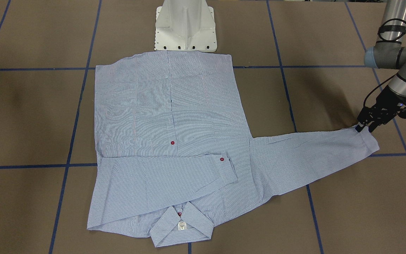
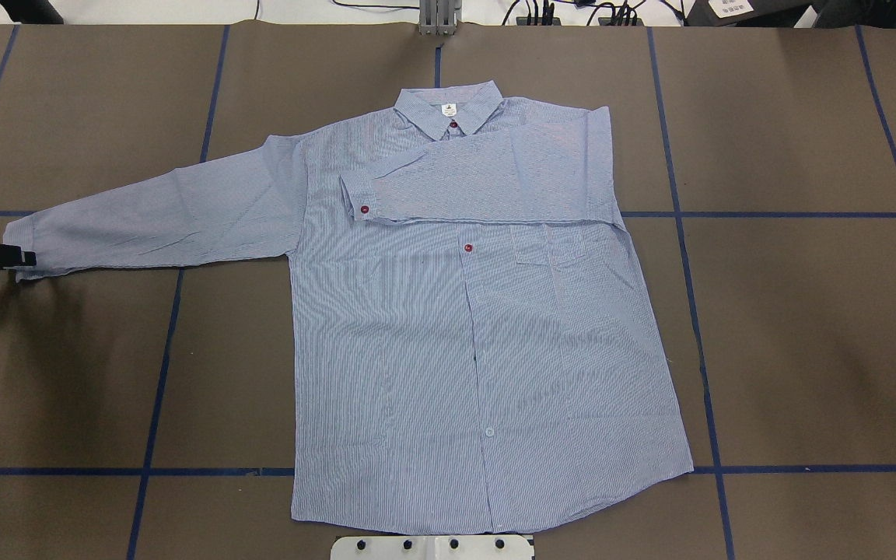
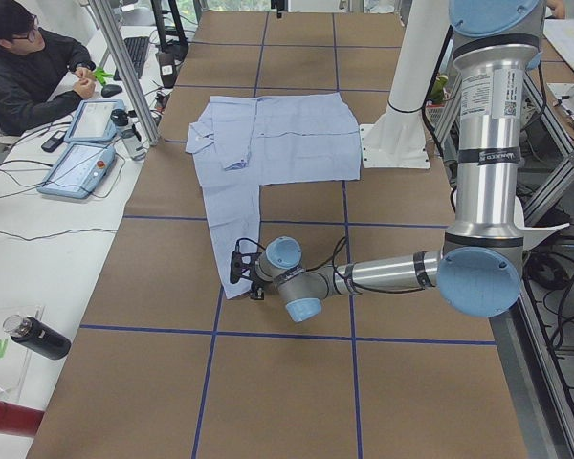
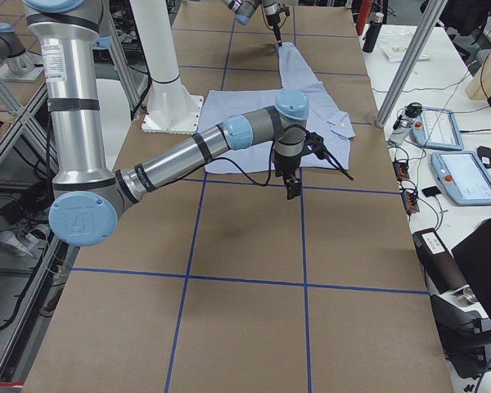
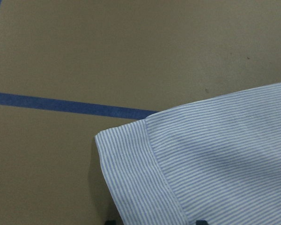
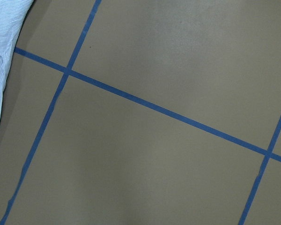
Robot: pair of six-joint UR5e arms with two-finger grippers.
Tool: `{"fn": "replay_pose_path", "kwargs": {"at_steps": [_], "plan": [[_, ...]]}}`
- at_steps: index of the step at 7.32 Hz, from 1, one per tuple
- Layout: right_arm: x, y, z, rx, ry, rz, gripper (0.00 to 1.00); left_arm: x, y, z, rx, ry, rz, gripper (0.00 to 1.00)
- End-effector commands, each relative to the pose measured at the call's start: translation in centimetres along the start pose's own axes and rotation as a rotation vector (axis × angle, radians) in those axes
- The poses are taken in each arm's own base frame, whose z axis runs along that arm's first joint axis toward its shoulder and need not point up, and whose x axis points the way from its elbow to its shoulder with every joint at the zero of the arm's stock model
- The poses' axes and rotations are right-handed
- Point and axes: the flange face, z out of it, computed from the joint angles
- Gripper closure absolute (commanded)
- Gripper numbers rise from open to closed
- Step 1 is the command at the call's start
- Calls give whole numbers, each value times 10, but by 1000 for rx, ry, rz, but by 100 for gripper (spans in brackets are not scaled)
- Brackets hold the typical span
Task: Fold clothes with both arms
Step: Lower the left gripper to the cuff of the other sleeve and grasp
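Left arm [image 3: 480,143], right arm [image 4: 69,98]: silver-grey tubes, pale blue joint caps, black bands, label stickers. Black cables [image 1: 369,96] at wrists. White pedestal [image 1: 185,31], black screws.

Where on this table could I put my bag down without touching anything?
The widest bare table lies between the shirt's pocket side and the right hand. Another patch lies on the robot's side of the outstretched sleeve, beside the shirt body. Crowded: that sleeve's cuff, where the left hand is.
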Motion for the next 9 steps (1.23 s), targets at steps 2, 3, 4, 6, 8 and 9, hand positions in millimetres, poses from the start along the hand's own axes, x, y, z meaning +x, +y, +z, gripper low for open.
{"fn": "replay_pose_path", "kwargs": {"at_steps": [2,3,4,6,8,9], "plan": [[0,0,0,0,0,2,0,4,0,-2,-1,10,-9,100],[0,0,0,0,0,2,0,12,-3,-6,5,26,-2,100],[0,1,0,-1,0,3,0,26,-6,-12,0,48,8,100],[0,1,0,-1,0,3,0,64,-13,-27,-30,98,23,100],[1,1,1,-2,0,4,0,159,-40,-66,-56,55,-4,100],[1,1,1,-2,0,4,0,221,-59,-91,-70,27,-22,100]]}}
